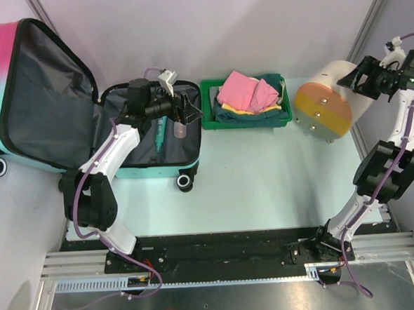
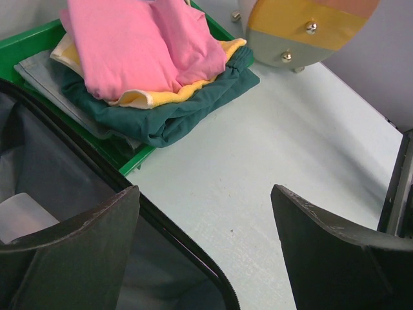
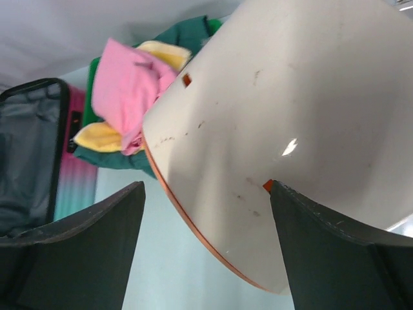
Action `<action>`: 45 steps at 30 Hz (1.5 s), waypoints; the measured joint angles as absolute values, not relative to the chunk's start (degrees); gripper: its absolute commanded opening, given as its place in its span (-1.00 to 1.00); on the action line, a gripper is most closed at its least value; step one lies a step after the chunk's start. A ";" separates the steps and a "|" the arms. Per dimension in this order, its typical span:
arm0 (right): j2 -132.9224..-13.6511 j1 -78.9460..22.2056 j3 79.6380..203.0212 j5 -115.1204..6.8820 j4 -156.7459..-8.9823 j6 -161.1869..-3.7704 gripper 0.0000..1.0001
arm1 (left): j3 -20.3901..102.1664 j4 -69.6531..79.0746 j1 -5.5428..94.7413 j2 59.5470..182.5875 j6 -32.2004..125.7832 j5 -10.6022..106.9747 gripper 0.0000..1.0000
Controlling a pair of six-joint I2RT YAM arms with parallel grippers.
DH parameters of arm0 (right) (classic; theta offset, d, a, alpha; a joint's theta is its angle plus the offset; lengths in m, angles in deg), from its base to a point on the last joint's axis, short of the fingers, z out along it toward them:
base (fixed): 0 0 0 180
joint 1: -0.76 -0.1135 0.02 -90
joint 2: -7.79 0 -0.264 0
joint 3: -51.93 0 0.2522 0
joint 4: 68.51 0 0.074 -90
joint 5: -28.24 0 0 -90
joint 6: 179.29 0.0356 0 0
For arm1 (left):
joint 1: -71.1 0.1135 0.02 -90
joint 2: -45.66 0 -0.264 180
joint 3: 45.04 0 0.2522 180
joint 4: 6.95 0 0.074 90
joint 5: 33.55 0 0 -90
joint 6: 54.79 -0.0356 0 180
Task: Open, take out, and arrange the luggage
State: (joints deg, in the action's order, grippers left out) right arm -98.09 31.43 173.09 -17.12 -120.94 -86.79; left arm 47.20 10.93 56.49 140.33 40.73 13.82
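Pink-to-teal luggage (image 1: 42, 102) lies open; left gripper (image 1: 189, 112), spread, apparently hovers above it; right gripper (image 1: 352, 76) spread too.

Pale-blue counter (image 1: 264, 172), 3 items on it. Open luggage (image 1: 41, 88) lies under & to the left of left hand (image 1: 190, 108). Green tray (image 1: 212, 123) w/ folded clothes (image 1: 249, 93) sits just right of that hand. White-orange cylinder (image 1: 327, 102) stands just left of right hand (image 1: 357, 75).
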 measured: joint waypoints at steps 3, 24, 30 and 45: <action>-96.19 28.79 170.49 -16.44 -120.42 -84.32 0.65 | 47.20 10.96 56.49 140.44 40.73 13.82 0.75; -93.20 19.06 178.49 -18.28 -129.16 -101.41 0.65 | 47.17 10.98 56.62 140.68 40.67 13.73 0.75; -90.40 3.43 178.97 -29.12 -130.21 -115.97 0.75 | 47.20 10.98 56.66 141.03 40.64 13.64 0.75; -116.50 -1.02 205.24 -49.20 -124.44 -121.98 0.75 | 46.76 11.00 56.75 141.14 40.27 14.01 0.75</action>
